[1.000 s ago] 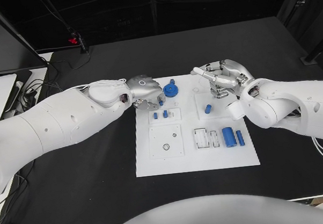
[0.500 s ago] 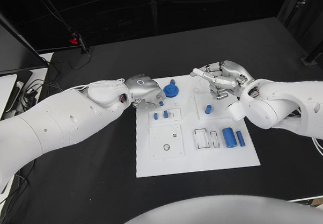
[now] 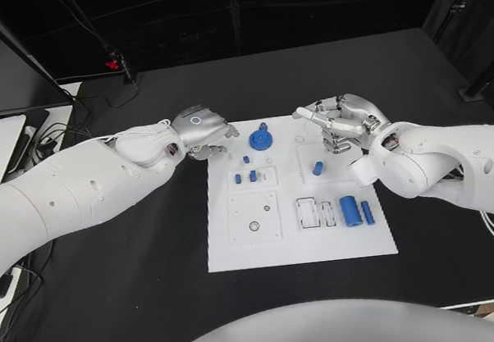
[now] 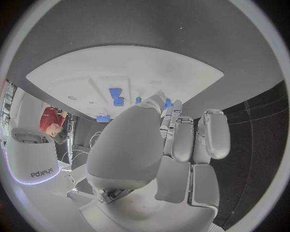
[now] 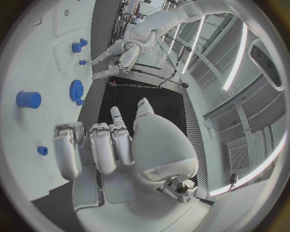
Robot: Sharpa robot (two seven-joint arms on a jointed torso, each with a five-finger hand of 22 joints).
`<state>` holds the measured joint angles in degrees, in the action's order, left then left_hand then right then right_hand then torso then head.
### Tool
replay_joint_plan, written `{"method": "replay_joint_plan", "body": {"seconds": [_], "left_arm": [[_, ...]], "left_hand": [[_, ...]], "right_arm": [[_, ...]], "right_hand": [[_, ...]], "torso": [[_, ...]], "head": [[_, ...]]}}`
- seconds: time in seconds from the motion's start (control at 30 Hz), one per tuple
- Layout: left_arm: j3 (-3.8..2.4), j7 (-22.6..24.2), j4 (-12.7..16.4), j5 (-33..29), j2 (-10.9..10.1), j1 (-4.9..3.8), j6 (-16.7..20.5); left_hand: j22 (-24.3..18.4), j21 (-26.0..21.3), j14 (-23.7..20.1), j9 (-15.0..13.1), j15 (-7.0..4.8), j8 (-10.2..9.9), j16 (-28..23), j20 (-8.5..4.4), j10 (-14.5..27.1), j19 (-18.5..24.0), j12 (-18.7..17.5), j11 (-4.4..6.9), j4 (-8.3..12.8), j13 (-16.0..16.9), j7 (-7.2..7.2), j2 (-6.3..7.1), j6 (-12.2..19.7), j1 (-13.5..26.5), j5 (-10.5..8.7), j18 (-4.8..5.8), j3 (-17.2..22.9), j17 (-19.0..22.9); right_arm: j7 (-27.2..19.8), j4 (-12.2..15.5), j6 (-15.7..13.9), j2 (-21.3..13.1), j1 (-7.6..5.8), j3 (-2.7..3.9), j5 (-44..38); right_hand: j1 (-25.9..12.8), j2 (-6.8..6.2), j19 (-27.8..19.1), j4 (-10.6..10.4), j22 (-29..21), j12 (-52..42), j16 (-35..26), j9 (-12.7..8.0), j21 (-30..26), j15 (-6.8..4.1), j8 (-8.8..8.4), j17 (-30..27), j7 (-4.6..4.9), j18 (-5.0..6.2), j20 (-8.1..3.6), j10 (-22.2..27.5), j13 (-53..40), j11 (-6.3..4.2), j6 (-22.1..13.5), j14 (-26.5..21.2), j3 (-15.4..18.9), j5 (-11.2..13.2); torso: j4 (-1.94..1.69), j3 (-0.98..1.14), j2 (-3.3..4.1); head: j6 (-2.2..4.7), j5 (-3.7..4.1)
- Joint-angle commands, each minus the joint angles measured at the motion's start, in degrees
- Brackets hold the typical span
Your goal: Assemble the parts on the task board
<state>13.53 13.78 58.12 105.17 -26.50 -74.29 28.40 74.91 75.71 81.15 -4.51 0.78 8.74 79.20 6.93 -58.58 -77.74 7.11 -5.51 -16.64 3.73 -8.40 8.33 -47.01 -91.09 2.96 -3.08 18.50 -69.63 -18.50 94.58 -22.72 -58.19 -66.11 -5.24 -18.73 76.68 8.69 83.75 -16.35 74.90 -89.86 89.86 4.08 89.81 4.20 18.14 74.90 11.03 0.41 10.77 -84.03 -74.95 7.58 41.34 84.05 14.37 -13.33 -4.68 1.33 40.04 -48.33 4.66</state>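
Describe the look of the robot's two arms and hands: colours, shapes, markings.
Both arms are thick, rounded and glossy white, with small dark holes dotting the left arm shell and the right arm built in smooth bulbous segments. Each ends in a silver metallic hand: the left hand has a domed back with a small round mark, and the right hand has blocky segmented fingers with pale pads.

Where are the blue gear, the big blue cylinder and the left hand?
blue gear (image 3: 260,141), head view, on its toothed disc.
big blue cylinder (image 3: 350,209), head view, mid-body.
left hand (image 3: 201,130), head view, on its silver back.
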Motion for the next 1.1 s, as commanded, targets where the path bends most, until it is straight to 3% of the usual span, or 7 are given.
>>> {"method": "replay_joint_plan", "body": {"seconds": [0.03,0.2,0.23,0.33,0.63,0.8,1.1], "left_arm": [[-0.03,-2.8,2.0,-0.4,-1.6,-0.11,10.7],[-0.03,-0.7,6.2,-5.5,-5.0,-0.12,15.6],[-0.02,-0.1,7.2,-7.2,-5.7,-0.12,16.3],[-0.02,1.8,10.0,-13.2,-7.8,-0.12,17.8],[0.00,8.1,15.7,-40.8,-10.8,-0.09,17.8],[0.01,13.2,17.6,-55.5,-11.5,-0.07,14.4],[0.02,25.3,20.3,-76.9,-12.8,0.15,9.7]], "left_hand": [[6.8,-6.4,-3.9,-0.1,-0.15,1.4,-5.8,-0.02,-1.4,4.7,1.0,0.37,0.0,-0.1,0.26,0.20,-0.9,1.2,0.24,-2.11,0.6,7.7],[-3.1,-29.9,-16.5,0.1,-0.27,3.0,-25.3,0.06,-1.5,20.1,1.5,0.51,0.0,-0.1,0.64,1.23,-1.2,3.9,0.19,-6.07,1.3,29.8],[-5.0,-34.1,-17.9,0.1,0.14,3.2,-27.5,0.28,-1.9,22.7,1.8,0.31,0.0,0.0,0.56,1.37,-1.3,5.0,0.31,-6.64,1.0,31.4],[-8.1,-40.6,-20.6,0.2,1.47,3.7,-31.5,1.27,-2.5,26.0,2.6,-0.29,0.0,0.0,0.05,1.56,-1.8,7.6,0.49,-6.88,-0.1,33.3],[-15.9,-53.6,-29.4,0.4,4.57,4.2,-45.4,4.50,-1.0,31.0,4.6,-2.05,-0.1,0.0,-2.07,0.55,-2.8,11.3,3.54,-6.75,-3.6,42.2],[-20.4,-60.6,-35.0,0.5,6.57,4.0,-50.3,6.26,2.3,36.0,4.4,-3.27,-0.1,0.0,-2.94,-1.29,-1.4,12.3,15.55,-6.14,-7.6,46.0],[-30.2,-72.1,-45.3,0.5,9.65,5.3,-54.4,9.65,9.9,44.0,5.8,-5.44,0.0,0.1,-4.68,-4.74,2.6,12.4,16.76,-6.27,-15.4,52.9]], "right_arm": [[0.4,1.1,1.3,-1.3,-0.41,0.09,-2.4],[1.9,1.6,3.0,-3.0,-2.05,0.16,-5.5],[2.2,1.6,3.4,-3.3,-2.54,0.17,-6.6],[3.3,0.9,4.7,-3.6,-4.40,0.18,-10.5],[5.4,-3.6,5.0,-3.5,-6.97,0.16,-27.3],[7.0,-6.6,5.0,-2.8,-7.19,0.11,-35.4],[12.2,-8.8,6.6,-1.4,-6.77,0.03,-52.9]], "right_hand": [[1.3,-0.18,6.3,0.0,15.1,0.8,0.1,0.0,0.2,0.30,0.62,15.1,1.07,-0.41,-0.01,-4.3,-13.5,0.27,-0.4,6.0,0.5,-0.2],[4.1,-0.25,5.8,0.1,14.9,21.0,0.1,0.2,-0.2,-0.74,1.95,15.1,0.12,-0.26,-0.95,22.1,10.9,-0.65,0.7,6.0,0.7,0.3],[5.1,0.02,5.8,0.2,14.9,31.9,0.1,0.2,-0.3,-1.07,2.24,15.1,0.02,-0.24,-1.15,33.6,21.9,-0.93,1.1,6.0,0.5,0.7],[7.6,-0.49,5.5,0.1,14.8,43.9,0.1,0.3,-0.5,-1.28,2.72,15.1,-0.41,-0.16,-1.57,39.0,31.4,-1.05,2.1,6.0,0.7,1.9],[13.4,-1.37,3.4,0.4,13.5,60.8,-0.2,-0.1,-3.0,-1.53,1.26,14.6,-1.02,0.69,-1.81,37.9,52.3,-0.82,4.3,5.8,-0.1,6.8],[15.8,-1.70,3.8,0.2,13.6,65.0,0.0,-0.2,-2.8,-1.58,-1.03,14.8,-1.20,0.58,-1.86,36.0,58.9,-0.70,5.2,5.9,-1.1,10.1],[18.4,-2.84,4.1,0.1,13.7,68.8,0.1,-0.2,-2.5,-1.42,-3.55,15.1,-1.47,0.48,-1.76,33.9,64.8,-0.49,8.0,6.0,-1.8,10.6]], "torso": [[-0.35,-0.06,-0.02],[-0.55,-0.11,-0.15],[-0.47,-0.08,-0.12],[-0.69,-0.06,-0.04],[-1.22,-0.14,-0.16],[-1.17,-0.07,-0.19],[-1.10,0.02,-0.23]], "head": [[0.04,0.06],[0.27,0.05],[0.39,-0.07],[0.64,0.08],[1.03,0.74],[1.48,2.09],[2.13,4.16]]}}
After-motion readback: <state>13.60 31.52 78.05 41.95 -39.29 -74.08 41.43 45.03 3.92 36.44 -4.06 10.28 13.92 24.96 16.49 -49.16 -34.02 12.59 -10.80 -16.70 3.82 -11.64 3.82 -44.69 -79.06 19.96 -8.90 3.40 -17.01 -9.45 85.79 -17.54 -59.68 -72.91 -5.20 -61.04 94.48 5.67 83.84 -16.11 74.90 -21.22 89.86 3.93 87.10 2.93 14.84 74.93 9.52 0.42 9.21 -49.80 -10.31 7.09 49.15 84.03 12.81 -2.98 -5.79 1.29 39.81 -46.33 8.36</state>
